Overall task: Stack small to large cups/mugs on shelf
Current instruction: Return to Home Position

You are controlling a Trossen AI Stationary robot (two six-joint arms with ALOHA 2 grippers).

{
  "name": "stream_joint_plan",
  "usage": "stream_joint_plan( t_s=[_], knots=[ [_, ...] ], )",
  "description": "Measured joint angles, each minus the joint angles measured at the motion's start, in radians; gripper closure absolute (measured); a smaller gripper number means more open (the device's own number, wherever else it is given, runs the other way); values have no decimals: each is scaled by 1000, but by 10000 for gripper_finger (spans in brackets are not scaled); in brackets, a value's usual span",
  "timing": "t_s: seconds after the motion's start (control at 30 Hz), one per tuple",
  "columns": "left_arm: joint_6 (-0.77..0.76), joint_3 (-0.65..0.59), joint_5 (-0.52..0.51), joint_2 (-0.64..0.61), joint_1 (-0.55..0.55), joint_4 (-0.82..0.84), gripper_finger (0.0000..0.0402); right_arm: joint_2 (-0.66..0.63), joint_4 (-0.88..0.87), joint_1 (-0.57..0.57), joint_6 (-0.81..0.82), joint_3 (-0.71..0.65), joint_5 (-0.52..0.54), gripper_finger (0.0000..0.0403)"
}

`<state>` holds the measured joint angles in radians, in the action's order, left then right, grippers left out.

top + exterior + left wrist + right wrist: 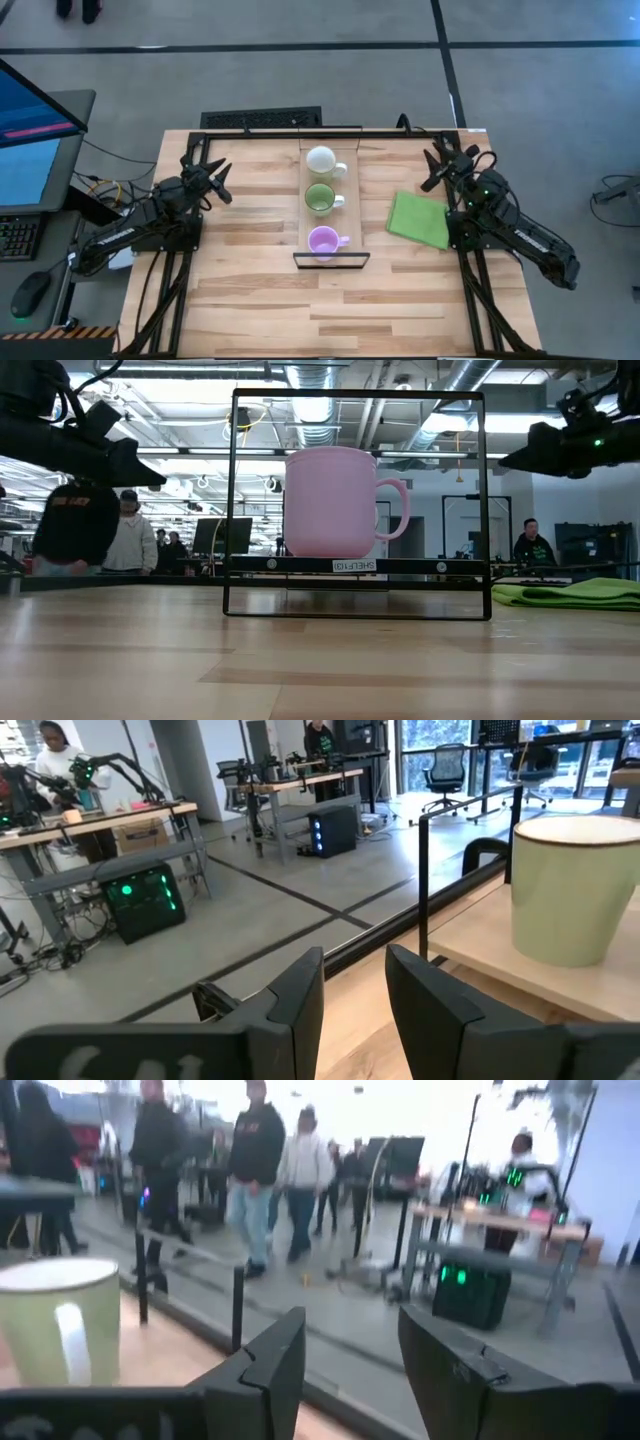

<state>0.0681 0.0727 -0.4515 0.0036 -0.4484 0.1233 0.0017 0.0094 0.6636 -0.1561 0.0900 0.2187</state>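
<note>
Straight down on the table: the shelf [308, 222] runs 12 to 6 o'clock through the middle of the tabletop [260, 300]. All three mugs stand on it in a single row, not nested, with slim gaps between them. The white mug [320, 160] is at the 12 o'clock end and the green mug [320, 198] mid-plank. The purple mug [323, 241] is at the 6 o'clock end, right behind the dark metal lip [331, 259]. Every handle points to 3 o'clock.

The left gripper [222, 182] hangs at 9 o'clock of the green mug, well apart from it. Its own camera shows the fingers [300, 1005] spread, with nothing between them. The right gripper [430, 170] is out at about 2 o'clock of the shelf, and its fingers [275, 1360] are parted and empty too.

A wide lane of bare wood lies between the shelf's 9 o'clock edge and the left arm. On the other side a green cloth [419, 219] lies flat at 4 o'clock, between the shelf and the right arm's base, near the table's 3 o'clock edge. Below the lip, plain planks run to the 6 o'clock edge.

From table height, the purple mug [330, 500] sits upright on the shelf, raised off the tabletop inside a black frame [232, 500]. Both arms are high at the upper corners, and people [125, 535] stand in the room behind.
</note>
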Motion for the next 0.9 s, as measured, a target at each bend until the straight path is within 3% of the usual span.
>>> stream_joint_plan(
  t_s=[0.13, 0.77, 0.9],
  knots=[
    [-3, 0, 0, 0, 0, -1, 299, 0, 109, 0, -9, -71, -1, 219],
    [7, -3, 7, 0, 0, -10, 299, 0, 44, 0, -1, -84, -4, 219],
    [17, -13, 56, 0, 0, -54, 299, 0, 38, 0, 7, -84, -4, 219]
  ],
)
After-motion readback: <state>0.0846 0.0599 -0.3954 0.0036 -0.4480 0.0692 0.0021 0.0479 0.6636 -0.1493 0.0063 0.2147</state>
